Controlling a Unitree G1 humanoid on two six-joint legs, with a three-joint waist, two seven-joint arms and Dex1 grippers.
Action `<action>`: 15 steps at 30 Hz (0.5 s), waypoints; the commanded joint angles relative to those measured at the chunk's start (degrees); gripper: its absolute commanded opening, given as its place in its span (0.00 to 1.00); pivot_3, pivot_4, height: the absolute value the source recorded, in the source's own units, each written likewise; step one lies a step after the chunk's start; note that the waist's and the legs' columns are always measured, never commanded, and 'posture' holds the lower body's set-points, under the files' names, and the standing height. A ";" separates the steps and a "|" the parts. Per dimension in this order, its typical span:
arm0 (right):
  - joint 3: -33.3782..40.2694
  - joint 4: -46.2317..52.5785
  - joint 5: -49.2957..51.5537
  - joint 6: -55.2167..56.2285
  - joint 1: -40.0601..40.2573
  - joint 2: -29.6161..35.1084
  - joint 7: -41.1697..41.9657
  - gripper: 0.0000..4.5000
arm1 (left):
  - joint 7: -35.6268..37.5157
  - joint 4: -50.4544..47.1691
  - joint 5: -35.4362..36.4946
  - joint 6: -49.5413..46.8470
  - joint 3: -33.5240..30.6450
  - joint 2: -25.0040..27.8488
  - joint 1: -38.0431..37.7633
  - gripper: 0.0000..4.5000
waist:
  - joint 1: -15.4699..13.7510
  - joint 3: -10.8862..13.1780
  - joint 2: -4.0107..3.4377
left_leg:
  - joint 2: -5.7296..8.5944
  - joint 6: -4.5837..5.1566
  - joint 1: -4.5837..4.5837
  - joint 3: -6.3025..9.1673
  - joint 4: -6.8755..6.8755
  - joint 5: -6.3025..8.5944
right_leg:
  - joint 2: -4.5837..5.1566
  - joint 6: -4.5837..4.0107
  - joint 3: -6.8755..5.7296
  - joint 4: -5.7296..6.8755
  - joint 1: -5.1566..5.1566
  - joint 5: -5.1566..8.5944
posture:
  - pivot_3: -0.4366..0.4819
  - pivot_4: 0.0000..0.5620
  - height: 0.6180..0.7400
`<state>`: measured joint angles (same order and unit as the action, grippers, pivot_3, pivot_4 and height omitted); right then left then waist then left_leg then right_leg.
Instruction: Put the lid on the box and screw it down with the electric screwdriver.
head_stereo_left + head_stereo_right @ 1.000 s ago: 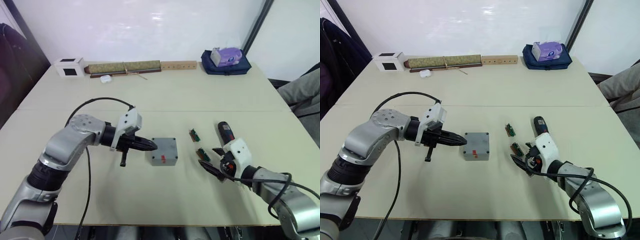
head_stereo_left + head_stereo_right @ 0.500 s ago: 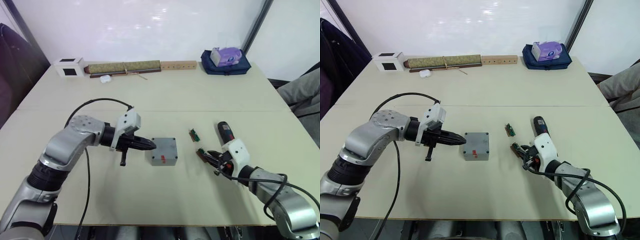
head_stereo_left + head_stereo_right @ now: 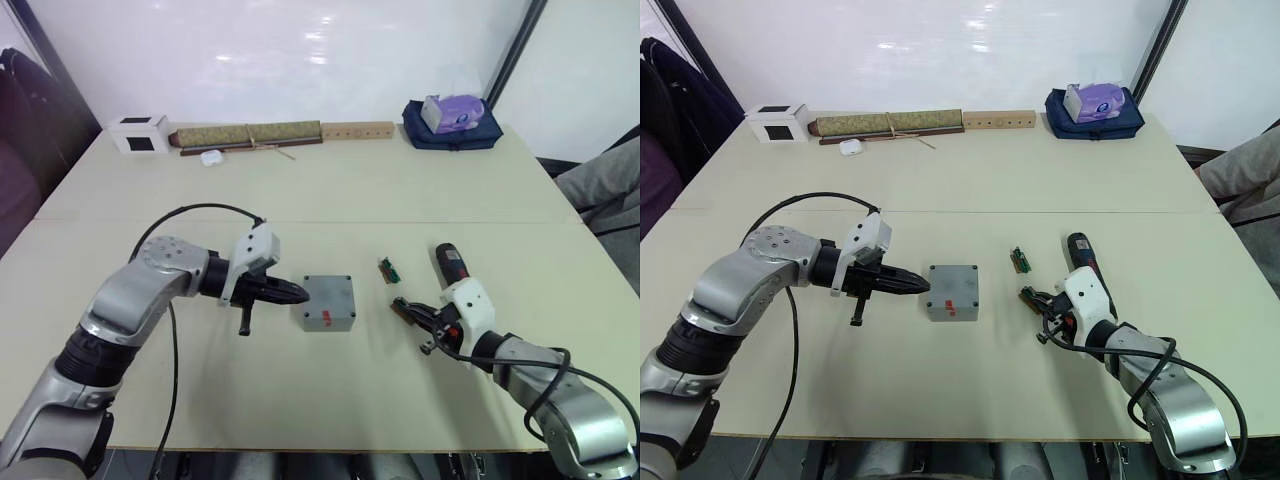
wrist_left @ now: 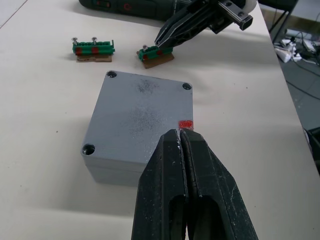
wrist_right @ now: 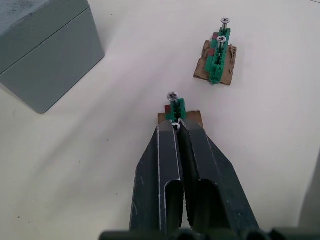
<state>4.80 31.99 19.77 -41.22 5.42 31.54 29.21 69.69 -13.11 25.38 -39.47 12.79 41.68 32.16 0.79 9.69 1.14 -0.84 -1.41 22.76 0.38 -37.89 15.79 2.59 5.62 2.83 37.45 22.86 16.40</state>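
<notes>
The grey lid, with a small red mark, sits on the grey box, closing it at mid-table. My left gripper is shut and empty, its tips at the box's left edge above the lid's rim. The black electric screwdriver with a red label lies to the right of the box. My right gripper is shut on a screw standing in the nearer green strip, just left of the screwdriver. A second green strip holds two upright screws.
Along the far edge of the table stand a white cube, a long rolled mat, a wooden block and a blue bag with a purple tissue pack. A person's sleeve shows at the right edge.
My right gripper went from wide open to shut at the nearer green strip. The left arm, box and screwdriver stayed put.
</notes>
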 commanded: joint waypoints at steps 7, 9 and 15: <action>3.57 6.19 3.82 -3.27 -1.18 -0.11 -1.83 0.02 | -0.50 0.33 -0.21 1.10 -0.90 0.08 -0.08 0.00 | 0.02 0.00 0.00 | -0.01 0.00 0.00 0.01 0.00 0.00 | 0.00 0.00 0.00 0.01 0.00 0.00 | 0.48 0.27 1.00; 4.37 7.75 4.73 -4.59 -1.46 0.30 -2.11 0.02 | -0.61 0.99 -0.09 1.11 -1.24 -0.07 0.17 0.00 | 0.00 0.00 0.00 | 0.00 0.00 0.00 0.00 0.00 0.00 | 0.00 0.01 0.00 0.01 0.00 0.00 | 0.48 0.27 1.00; 2.98 12.24 9.66 -6.89 -8.42 -0.65 -1.61 0.02 | -2.31 5.32 0.96 0.43 -3.74 -1.29 2.05 0.00 | 0.19 0.00 0.00 | 0.00 0.00 -0.01 0.00 -0.01 0.00 | 0.00 0.01 0.00 0.01 0.00 -0.01 | 0.48 0.27 1.00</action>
<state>8.64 40.73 26.75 -48.31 -0.05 31.54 27.09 68.22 -8.28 25.51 -39.36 11.79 40.58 32.71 0.99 9.69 1.14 -0.85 -1.41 22.75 0.39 -37.90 15.79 2.57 5.63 2.83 37.46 22.86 16.39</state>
